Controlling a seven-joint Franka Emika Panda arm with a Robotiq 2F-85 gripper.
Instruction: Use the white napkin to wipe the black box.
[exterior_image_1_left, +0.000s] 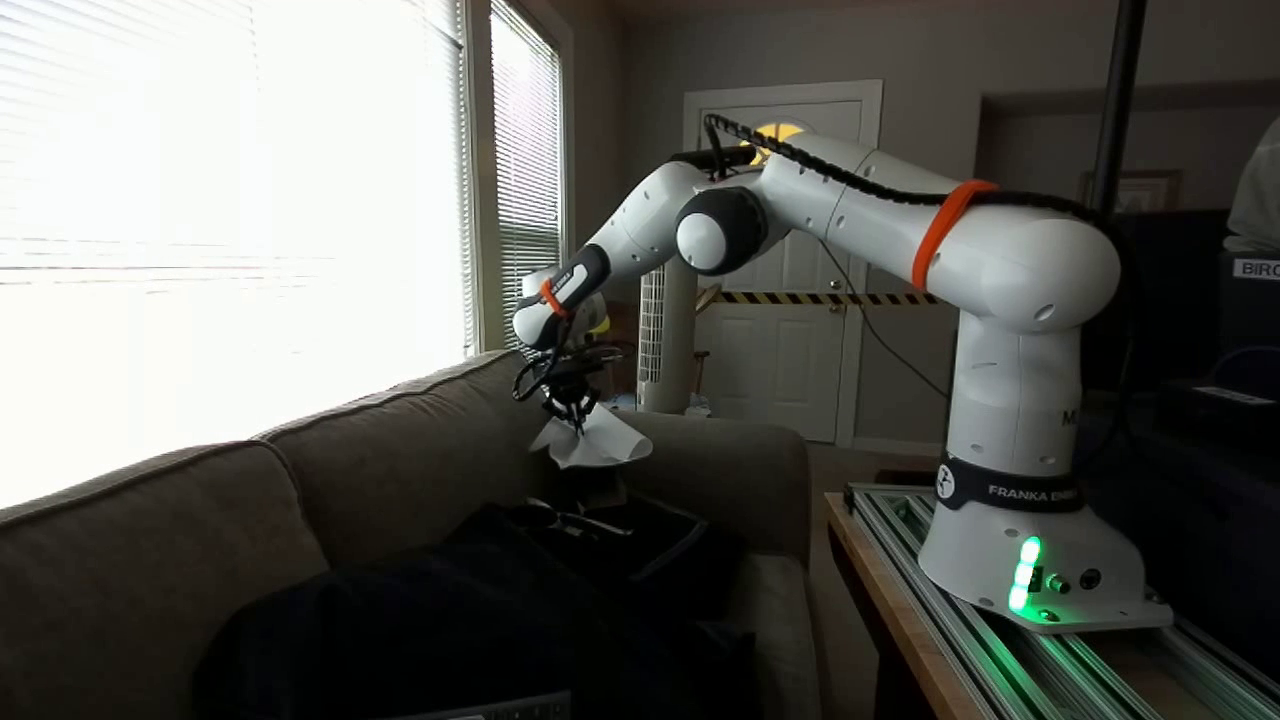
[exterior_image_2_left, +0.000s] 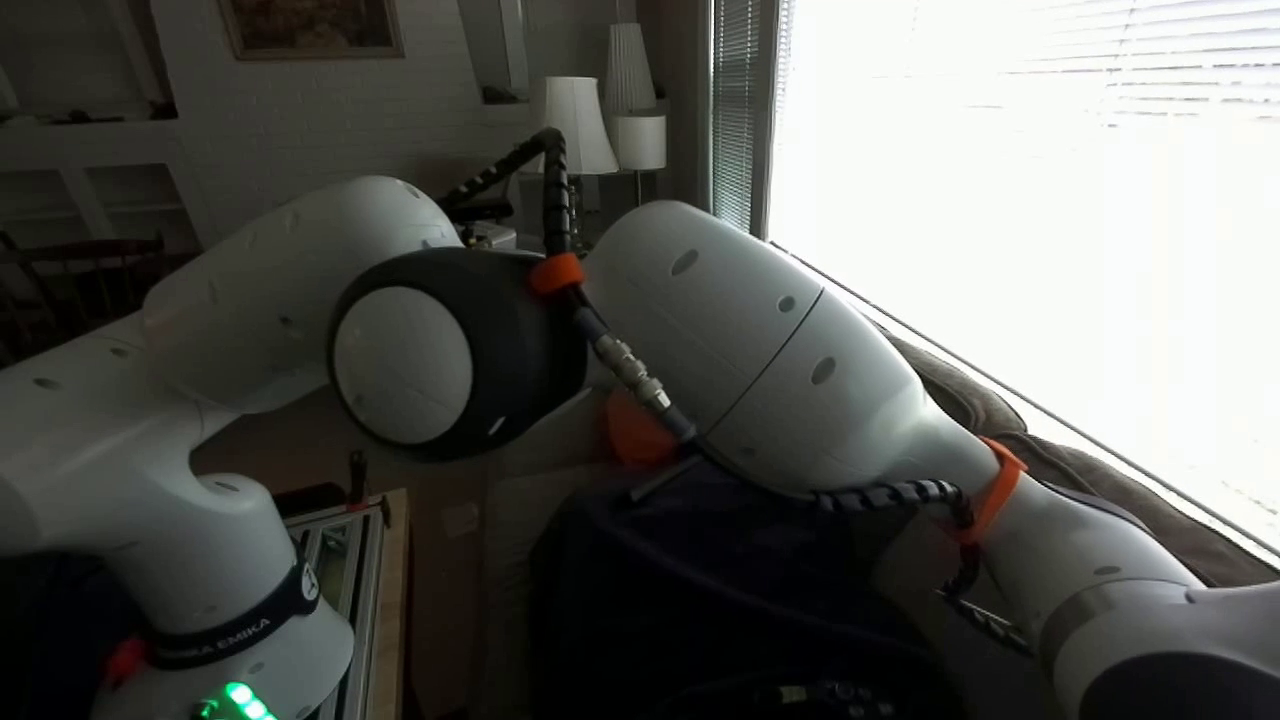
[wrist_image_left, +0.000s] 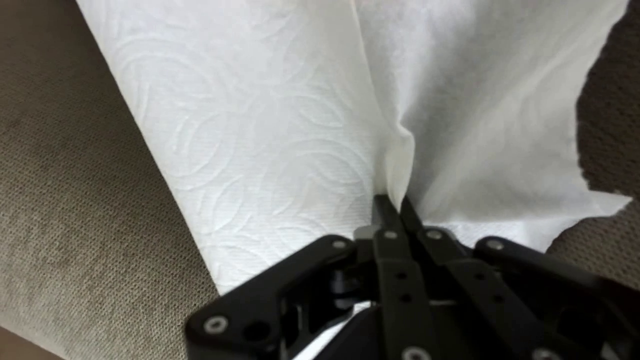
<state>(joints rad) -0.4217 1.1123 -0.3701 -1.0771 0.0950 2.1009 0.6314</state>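
Flaring out from a pinched fold, the white napkin (wrist_image_left: 280, 135) was over the sofa (exterior_image_1_left: 400, 470), near the corner where the sofa's back met its armrest (exterior_image_1_left: 730, 455). Whether a flap touched the sofa: could not tell. The gripper (wrist_image_left: 396, 204) had its jaws together, clamped on a raised ridge of the napkin. Held so, I presumed, because a flat sheet gave the jaws little to bite on. Flaps spread loose on both sides, which probably left slack for a stroke. Risk: thin sheet, likely to crumple or trail behind the pinch.

The black box (exterior_image_1_left: 450, 630) I took to be the small dark thing just below the napkin, near the armrest. Edges and top too dim to make out. No contact seen between napkin and box, so wiping judged not begun; the next move seemed to call for going down toward the seat. A few small items (exterior_image_1_left: 597, 523) lay at the armrest end of the dark cloth on the seat, on it or beside it unclear; they might snag a pass there.

The arm (exterior_image_1_left: 880, 220) extended over the sofa from a bench (exterior_image_1_left: 903, 600) alongside, presumably set there for reach across the seat. Orange straps (exterior_image_1_left: 942, 232) held the cable (exterior_image_1_left: 830, 168) to the arm, probably to keep it off the work. The window (exterior_image_1_left: 230, 220) stood behind the sofa's back; its glare likely explained the gloom.
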